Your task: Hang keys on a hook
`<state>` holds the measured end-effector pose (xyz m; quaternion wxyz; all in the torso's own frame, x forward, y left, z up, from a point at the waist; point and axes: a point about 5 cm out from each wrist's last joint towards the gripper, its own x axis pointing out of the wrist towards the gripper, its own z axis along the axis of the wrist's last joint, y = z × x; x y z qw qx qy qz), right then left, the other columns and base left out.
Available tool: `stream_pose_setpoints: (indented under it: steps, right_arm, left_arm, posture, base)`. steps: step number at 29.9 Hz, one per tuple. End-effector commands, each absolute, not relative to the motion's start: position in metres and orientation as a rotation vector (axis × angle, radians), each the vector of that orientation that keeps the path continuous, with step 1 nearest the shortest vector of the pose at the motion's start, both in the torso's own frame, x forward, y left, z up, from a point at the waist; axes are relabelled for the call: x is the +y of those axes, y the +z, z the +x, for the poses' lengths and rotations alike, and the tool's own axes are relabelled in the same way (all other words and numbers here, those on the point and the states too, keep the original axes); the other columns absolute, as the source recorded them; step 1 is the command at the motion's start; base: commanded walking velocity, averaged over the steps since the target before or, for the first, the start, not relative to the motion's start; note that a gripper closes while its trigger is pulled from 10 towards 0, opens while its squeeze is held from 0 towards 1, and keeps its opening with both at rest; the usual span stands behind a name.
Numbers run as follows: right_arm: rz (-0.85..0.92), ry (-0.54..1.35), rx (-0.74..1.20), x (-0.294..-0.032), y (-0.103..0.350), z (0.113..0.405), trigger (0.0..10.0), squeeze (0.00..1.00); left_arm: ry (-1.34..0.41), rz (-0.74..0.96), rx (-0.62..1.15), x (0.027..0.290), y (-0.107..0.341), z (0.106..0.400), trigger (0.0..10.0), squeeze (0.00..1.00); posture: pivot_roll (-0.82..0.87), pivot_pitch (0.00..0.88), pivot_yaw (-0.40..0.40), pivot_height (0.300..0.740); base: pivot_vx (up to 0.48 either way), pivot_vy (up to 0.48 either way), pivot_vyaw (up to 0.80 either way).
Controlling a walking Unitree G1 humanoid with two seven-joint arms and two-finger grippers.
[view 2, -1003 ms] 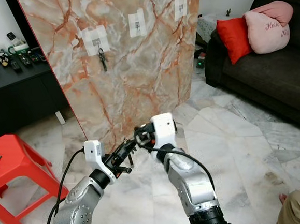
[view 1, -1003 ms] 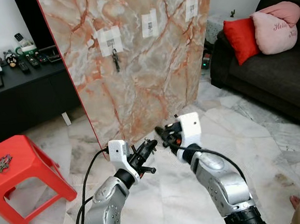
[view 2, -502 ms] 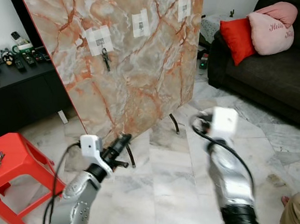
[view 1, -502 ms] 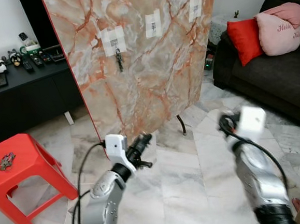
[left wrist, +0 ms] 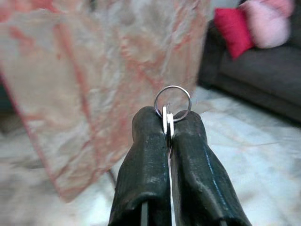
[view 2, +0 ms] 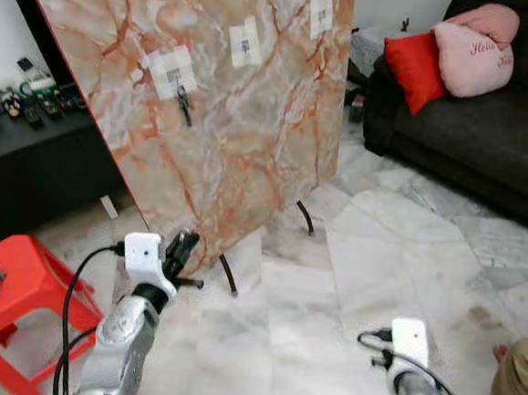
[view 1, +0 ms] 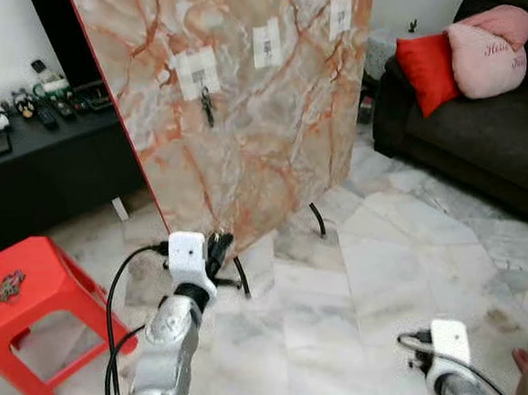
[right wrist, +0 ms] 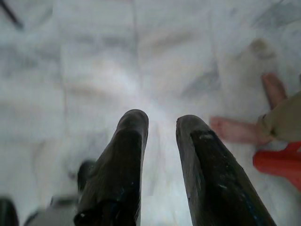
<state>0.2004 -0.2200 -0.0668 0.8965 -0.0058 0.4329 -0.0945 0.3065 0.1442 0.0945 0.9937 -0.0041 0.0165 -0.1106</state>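
silver arms (view 1: 165, 338), white wrist boxes, black cables, black pincer fingers (left wrist: 143, 174)

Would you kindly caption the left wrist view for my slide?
Left end effector pinches a key ring before the marble-patterned board.

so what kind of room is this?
Most likely a home living room: a dark sofa with cushions, a low black cabinet holding remotes, and a marble-tile floor.

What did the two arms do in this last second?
The right gripper left the left one and dropped low, fingers open, aimed at the floor. The left gripper kept the key ring pinched, held level before the marble board. The keys already hung and the stool's keys stayed put.
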Motion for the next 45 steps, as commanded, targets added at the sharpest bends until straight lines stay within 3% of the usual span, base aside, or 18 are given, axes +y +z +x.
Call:
stream_pose_setpoints:
  steps: [1,7,10,16,26,31,34,45]
  right_arm:
    - [-0.043,-0.175,0.969,-0.217,-0.077,0.185,10.0,0.0]
    - [-0.075,-0.138,1.066,-0.21,-0.09,0.163,10.0,0.0]
    - [-0.089,-0.104,1.101,-0.207,-0.094,0.156,10.0,0.0]
    - [-0.085,-0.082,1.12,-0.206,-0.097,0.15,10.0,0.0]
    - [-0.08,-0.091,1.15,-0.215,-0.1,0.138,10.0,0.0]
    - [-0.067,-0.08,1.159,-0.212,-0.101,0.134,10.0,0.0]
    - [-0.052,-0.087,1.153,-0.21,-0.101,0.135,10.0,0.0]
    - [-0.041,-0.062,1.143,-0.204,-0.1,0.141,10.0,0.0]
  left_arm:
    - [-0.171,0.067,0.041,0.154,0.094,0.31,10.0,0.0]
    - [-0.108,0.154,0.09,0.171,0.085,0.311,10.0,0.0]
    - [-0.03,0.248,0.202,0.202,0.063,0.305,10.0,0.0]
    - [0.032,0.302,0.437,0.231,0.015,0.278,10.0,0.0]
    - [0.179,0.152,0.687,0.248,-0.04,0.224,10.0,0.0]
    - [0.336,-0.051,0.791,0.256,-0.06,0.193,10.0,0.0]
    - [0.417,-0.091,0.833,0.263,-0.069,0.173,10.0,0.0]
    - [0.44,-0.09,0.851,0.264,-0.072,0.167,10.0,0.0]
  posture:
    - [0.0,0.0,-0.052,0.74]
    - [0.01,0.0,-0.051,0.74]
    - [0.01,0.0,-0.047,0.74]
    - [0.01,0.0,-0.037,0.74]
    - [0.01,0.0,-0.044,0.74]
    - [0.01,0.0,-0.053,0.74]
    - [0.0,0.0,-0.048,0.74]
    - [0.01,0.0,-0.039,0.74]
  base:
    - [0.0,0.0,0.0]
    - [0.0,0.0,0.0]
    - [0.0,0.0,0.0]
    - [0.0,0.0,0.0]
    - [0.0,0.0,0.0]
    - [0.0,0.0,0.0]
    - [0.0,-0.199,0.0]
    - [0.0,-0.384,0.0]
